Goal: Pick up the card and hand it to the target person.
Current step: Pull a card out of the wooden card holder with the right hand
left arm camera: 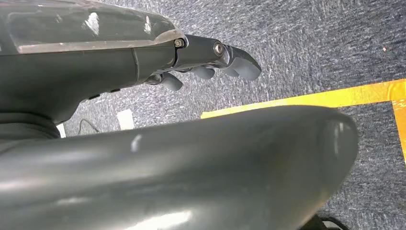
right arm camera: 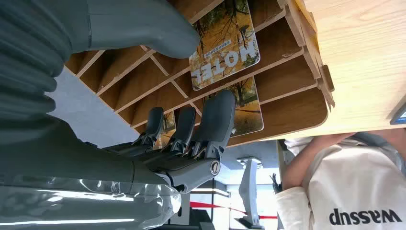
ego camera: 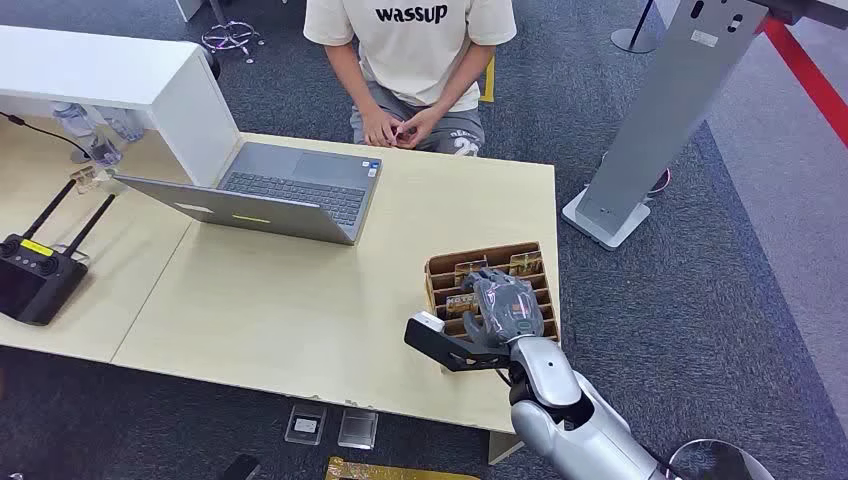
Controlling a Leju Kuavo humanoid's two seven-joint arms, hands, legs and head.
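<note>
Right hand (ego camera: 505,305) over wooden rack (ego camera: 436,272) at near right corner of table (ego camera: 300,310), palm down, fingers reaching into the slots. From the right wrist view: thumb (right arm camera: 143,24) on one side of upright hotel card (right arm camera: 225,45), dark fingers (right arm camera: 215,120) on the other side, spread slightly and extended toward the rack dividers (right arm camera: 158,91). Thumb tip just beside card edge; contact not certain, card not lifted, seated in its slot. Cannot tell whether hand has hold of card. Second card (right arm camera: 246,108) in the next slot behind the first, partly hidden by fingertips; more cards visible in head view at far end of rack (ego camera: 525,263). Left hand (left arm camera: 210,62) hanging beside body over grey carpet (left arm camera: 311,43), fingers curled inward, nothing between them; yellow floor tape (left arm camera: 335,98) beneath. Person (ego camera: 415,60) in cream T-shirt seated at far side of table, hands (ego camera: 400,128) clasped together in lap, well apart from rack. Open laptop (ego camera: 290,190) on table between person and rack, toward left. Black controller with two antennas (ego camera: 35,275) at left edge of table. White box (ego camera: 120,85) at far left. Grey stand (ego camera: 660,120) on carpet beyond right end of table.
</note>
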